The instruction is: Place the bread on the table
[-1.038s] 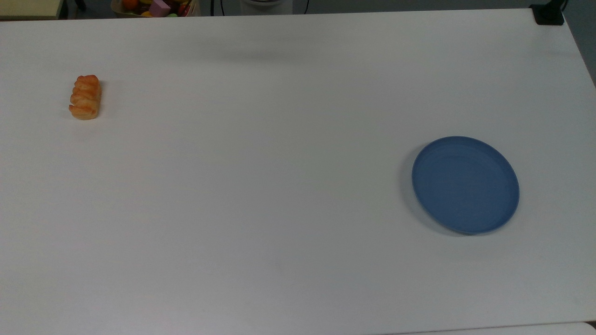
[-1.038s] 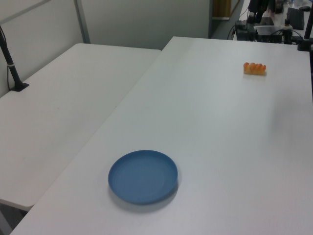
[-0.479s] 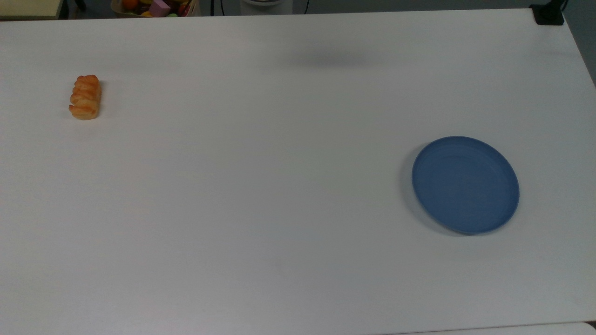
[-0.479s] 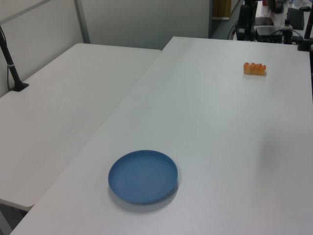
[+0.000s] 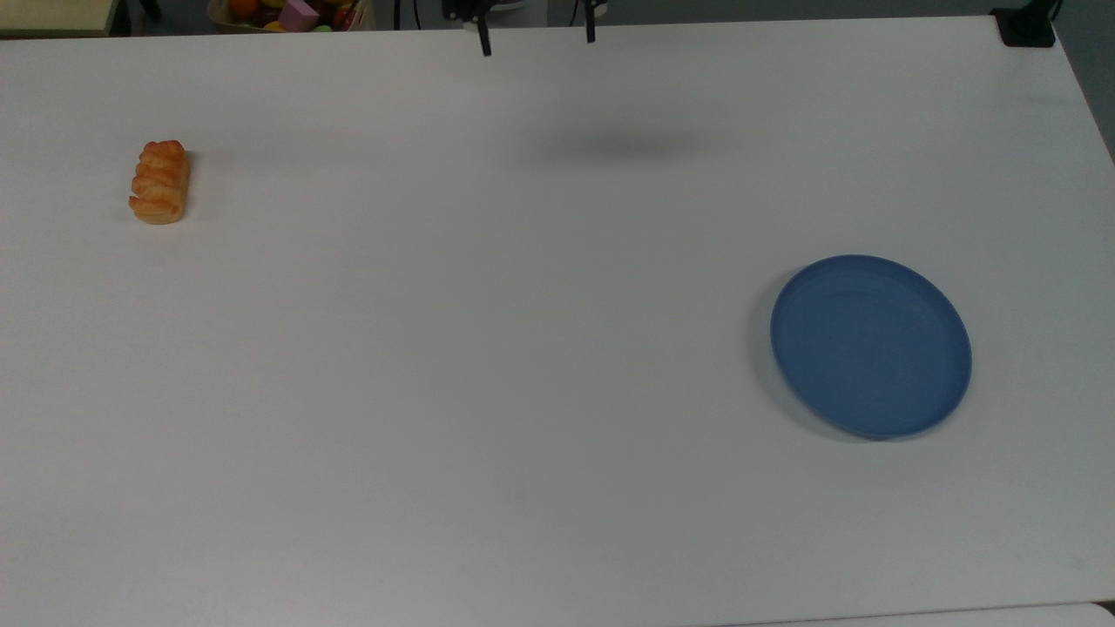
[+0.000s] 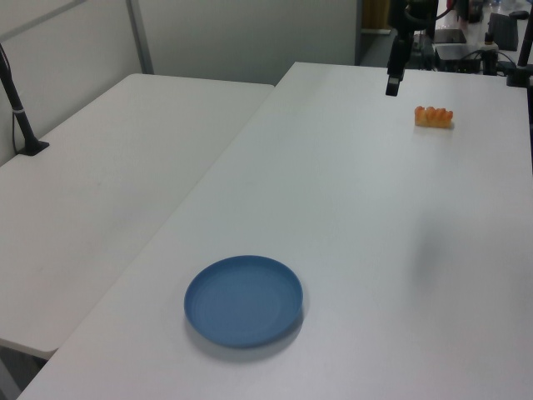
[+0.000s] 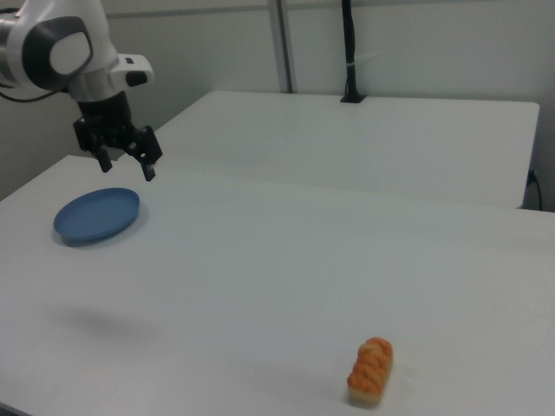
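White table with bread, blue plate; jaws spread wide, empty.

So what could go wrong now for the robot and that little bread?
Not much, probably. The bread already lies on the table, far from the blue plate. The gripper hangs open and empty, high above the table. If it swings low toward the bread, it might nudge it. In the top view, the bread sits well in from the table's edges, so a nudge wouldn't drop it.
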You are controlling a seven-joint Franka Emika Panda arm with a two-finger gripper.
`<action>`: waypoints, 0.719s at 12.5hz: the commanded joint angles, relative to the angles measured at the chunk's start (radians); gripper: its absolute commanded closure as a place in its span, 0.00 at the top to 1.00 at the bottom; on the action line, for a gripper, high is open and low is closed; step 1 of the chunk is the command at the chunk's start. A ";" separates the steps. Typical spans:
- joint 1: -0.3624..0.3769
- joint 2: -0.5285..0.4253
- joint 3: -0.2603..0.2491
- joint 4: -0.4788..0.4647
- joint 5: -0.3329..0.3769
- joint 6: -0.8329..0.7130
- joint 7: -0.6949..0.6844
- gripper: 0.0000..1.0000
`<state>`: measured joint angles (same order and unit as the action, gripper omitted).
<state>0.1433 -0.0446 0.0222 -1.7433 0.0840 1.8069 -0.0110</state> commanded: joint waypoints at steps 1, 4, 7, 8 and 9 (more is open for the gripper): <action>0.047 0.002 -0.090 -0.004 -0.012 0.051 -0.063 1.00; 0.047 -0.001 -0.088 -0.004 -0.013 0.043 -0.052 1.00; 0.047 0.000 -0.087 -0.004 -0.016 0.043 -0.053 1.00; 0.048 -0.001 -0.087 -0.004 -0.016 0.039 -0.052 1.00; 0.048 -0.001 -0.087 -0.004 -0.016 0.039 -0.050 1.00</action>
